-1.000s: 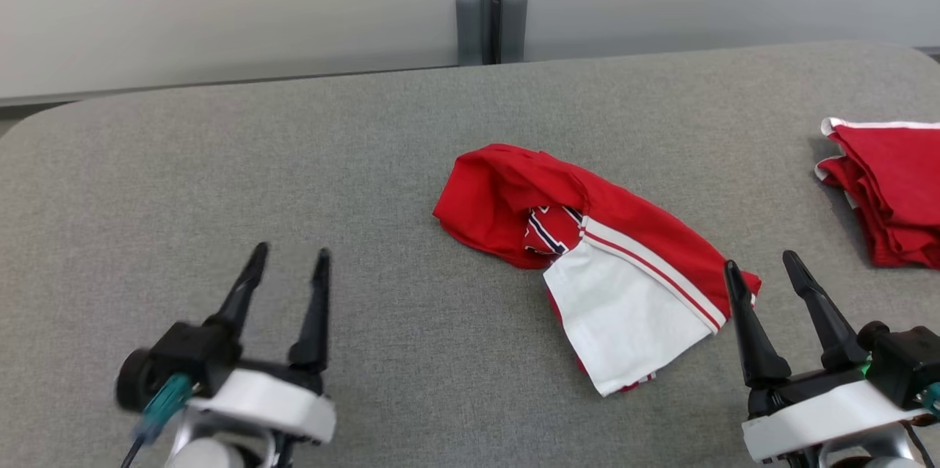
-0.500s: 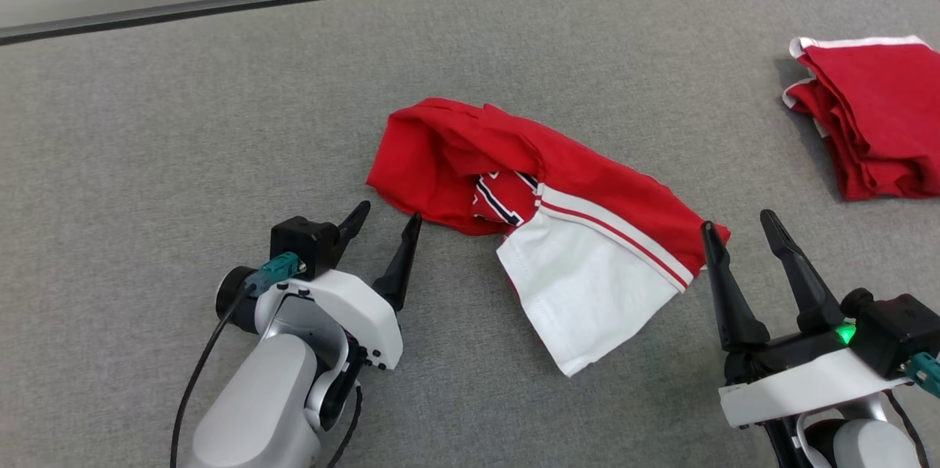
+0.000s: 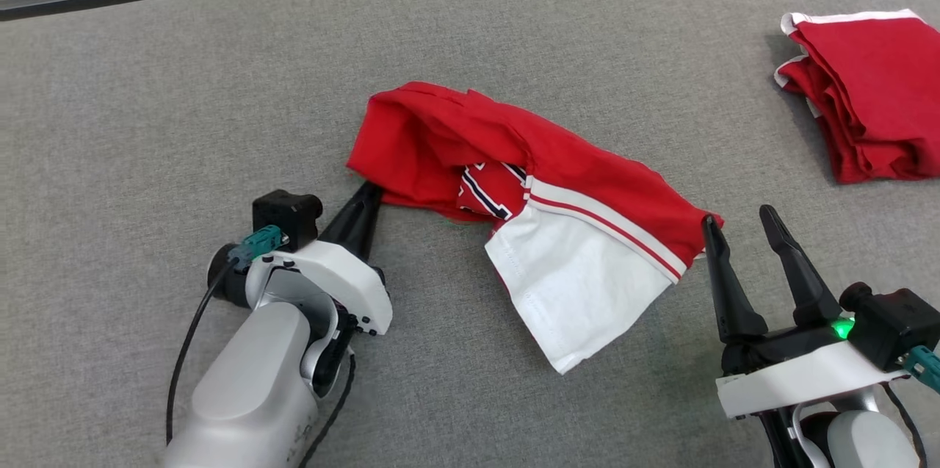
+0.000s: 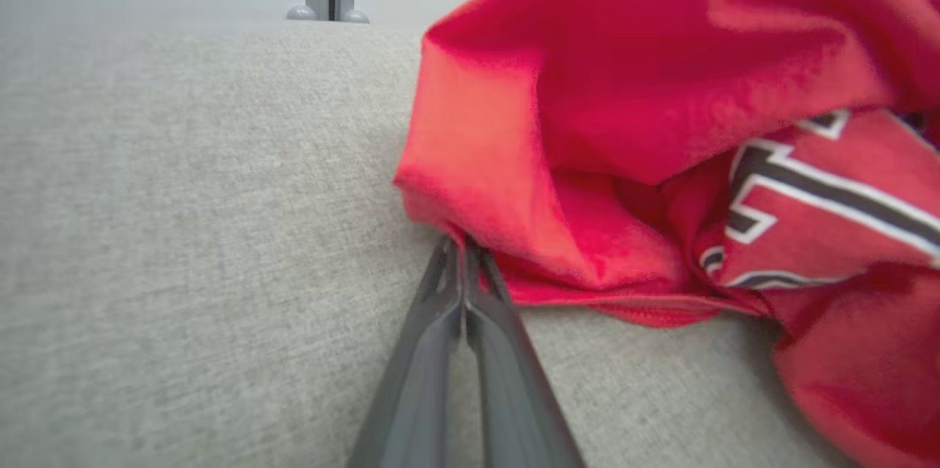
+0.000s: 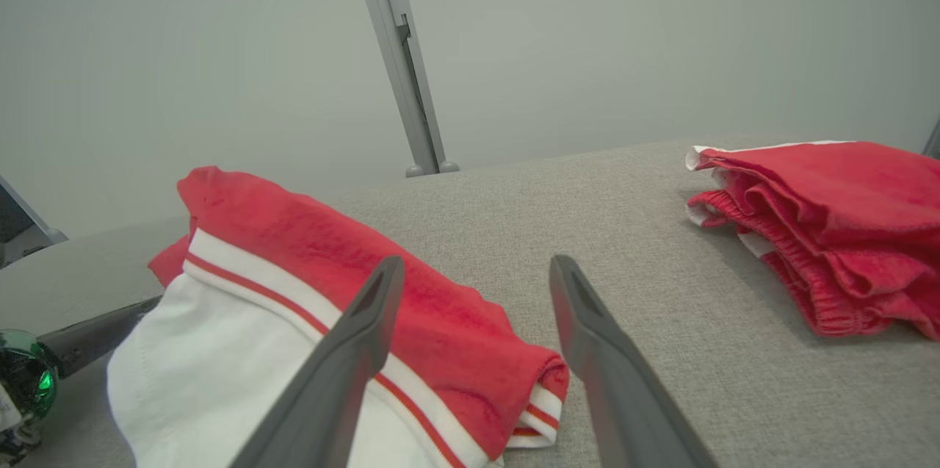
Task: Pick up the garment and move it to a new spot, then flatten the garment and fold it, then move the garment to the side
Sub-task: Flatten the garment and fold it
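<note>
You're seeing the garment [image 3: 587, 181] lying crumpled mid-table [image 3: 147, 86], red with a white panel trailing toward 5 o'clock. Your left gripper [image 3: 369, 192] is pinching its 8 o'clock edge, and in the left wrist view the fingers [image 4: 507, 350] are pressing together on the red hem. Your right gripper [image 3: 738, 217] is sitting at the garment's 4 o'clock end, spread wide and gripping nothing, its near finger just beside the striped cuff. A folded red pile [image 3: 866, 86] is lying well apart at 2 o'clock.
</note>
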Available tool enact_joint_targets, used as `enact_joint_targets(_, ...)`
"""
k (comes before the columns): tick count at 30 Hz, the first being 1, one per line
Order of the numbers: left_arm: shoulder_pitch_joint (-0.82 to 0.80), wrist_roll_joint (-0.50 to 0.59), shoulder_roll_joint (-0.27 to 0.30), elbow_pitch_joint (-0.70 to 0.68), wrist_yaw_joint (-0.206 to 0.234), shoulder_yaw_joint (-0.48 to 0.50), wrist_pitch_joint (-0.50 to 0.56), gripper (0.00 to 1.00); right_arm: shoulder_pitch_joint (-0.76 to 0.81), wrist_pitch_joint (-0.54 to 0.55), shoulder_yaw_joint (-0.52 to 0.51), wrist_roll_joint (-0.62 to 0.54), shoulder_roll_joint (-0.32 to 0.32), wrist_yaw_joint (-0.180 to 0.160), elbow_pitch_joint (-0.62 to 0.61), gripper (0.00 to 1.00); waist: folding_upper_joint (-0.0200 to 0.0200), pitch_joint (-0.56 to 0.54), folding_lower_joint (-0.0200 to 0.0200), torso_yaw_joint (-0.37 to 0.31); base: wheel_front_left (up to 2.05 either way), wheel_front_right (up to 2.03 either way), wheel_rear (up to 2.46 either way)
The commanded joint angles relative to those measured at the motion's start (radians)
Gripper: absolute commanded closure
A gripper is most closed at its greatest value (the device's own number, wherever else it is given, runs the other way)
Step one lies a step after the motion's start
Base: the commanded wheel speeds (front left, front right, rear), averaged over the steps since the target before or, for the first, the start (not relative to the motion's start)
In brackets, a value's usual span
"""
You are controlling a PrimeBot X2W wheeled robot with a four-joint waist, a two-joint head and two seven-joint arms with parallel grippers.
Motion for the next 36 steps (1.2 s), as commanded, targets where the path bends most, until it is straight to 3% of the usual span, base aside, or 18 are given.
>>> enact_joint_targets(1, 0.004, 0.014, 0.029, -0.006, 0.016, 0.008, -0.024, 1.0, -0.003, -0.005, -0.009, 0.007, -0.001, 0.0, 0.005, 0.0, 0.0, -0.009, 0.0, 0.013, 0.0, 0.0, 0.0)
enact_joint_targets(11, 0.139, 0.108, 0.168, -0.455, 0.158, 0.067, -0.076, 1.0, 0.026, 0.009, -0.044, 0.027, 0.004, 0.0, 0.004, 0.0, 0.0, -0.056, 0.0, 0.079, 0.0, 0.0, 0.0)
enact_joint_targets(17, 0.263, 0.176, 0.258, -0.788, 0.252, 0.08, -0.015, 1.0, 0.032, 0.025, -0.063, 0.024, 0.013, 0.0, -0.013, 0.0, 0.0, -0.056, 0.0, 0.114, 0.0, 0.0, 0.0)
enact_joint_targets(22, 0.374, 0.178, 0.275, -0.944, 0.285, 0.047, 0.069, 1.0, 0.024, 0.032, -0.064, 0.031, 0.016, 0.0, -0.019, 0.0, 0.0, -0.05, 0.0, 0.125, 0.0, 0.0, 0.0)
enact_joint_targets(28, 0.517, 0.119, 0.237, -0.907, 0.282, -0.023, 0.122, 1.0, 0.012, 0.035, -0.056, 0.039, 0.018, 0.0, -0.015, 0.0, 0.0, -0.042, 0.0, 0.13, 0.0, 0.0, 0.0)
enact_joint_targets(36, 0.538, 0.062, 0.19, -0.672, 0.238, -0.061, 0.092, 1.0, 0.007, 0.04, -0.056, 0.042, 0.008, 0.0, -0.009, 0.0, 0.0, -0.043, 0.0, 0.142, 0.0, 0.0, 0.0)
